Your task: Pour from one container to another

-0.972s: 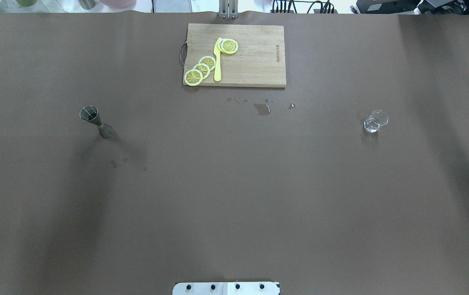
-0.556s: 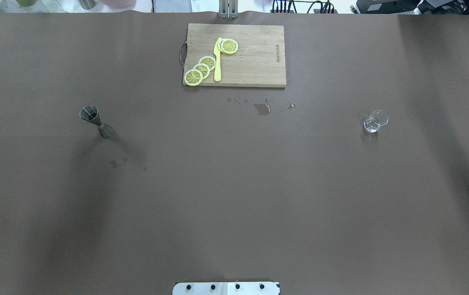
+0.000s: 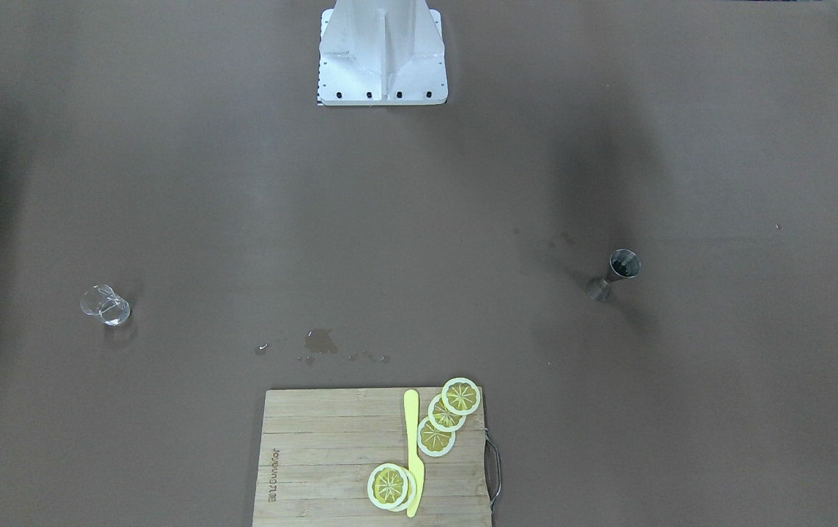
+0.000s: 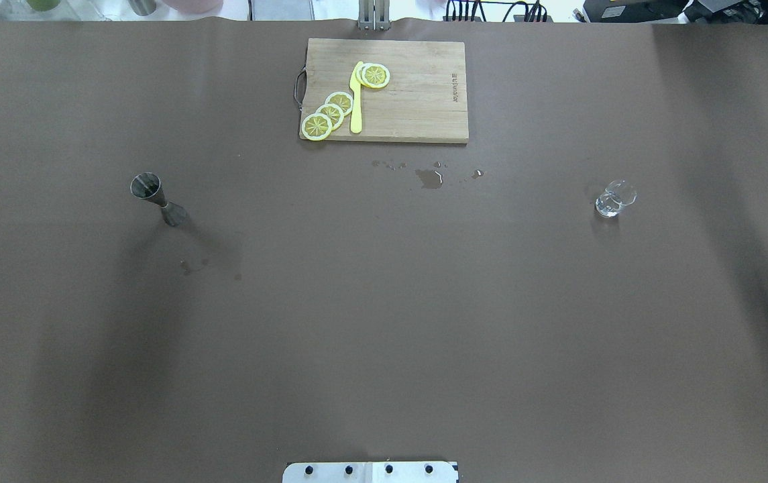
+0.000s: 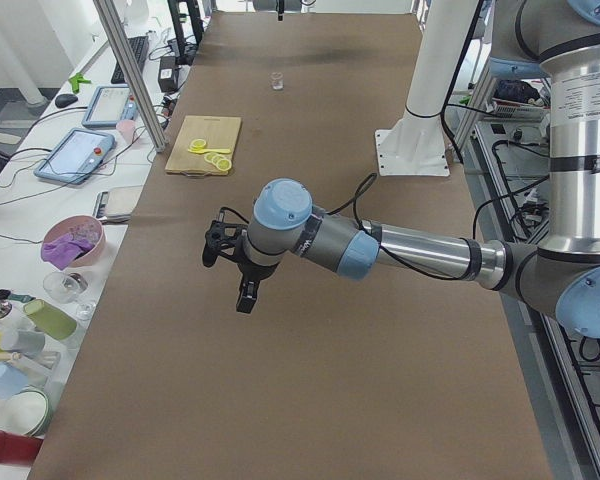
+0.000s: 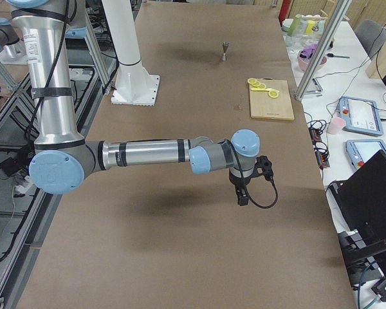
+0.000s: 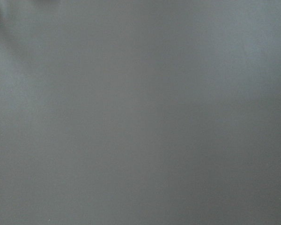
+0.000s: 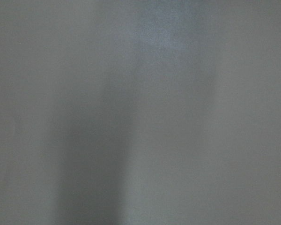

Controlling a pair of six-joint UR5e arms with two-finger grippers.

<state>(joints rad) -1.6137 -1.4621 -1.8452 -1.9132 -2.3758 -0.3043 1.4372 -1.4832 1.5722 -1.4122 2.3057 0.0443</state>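
Presently, locate glass cup (image 4: 615,199) upright on right half of table (image 4: 384,322), well apart from jigger (image 4: 157,199), upright on left half. Assign glass cup to right gripper (image 6: 241,196), judged the nearer one, hanging over bare table. Open-or-closed state of right gripper and left gripper (image 5: 245,298): cannot tell. No shift in glass cup or jigger against earlier overhead pictures.

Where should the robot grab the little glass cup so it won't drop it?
Around its round middle, coming in level from the side. The glass cup stands upright and alone on the table, mouth up, so a sideways grip leaves the rim free for tipping. It sits on the robot's right half, so the right claw probably suits best.
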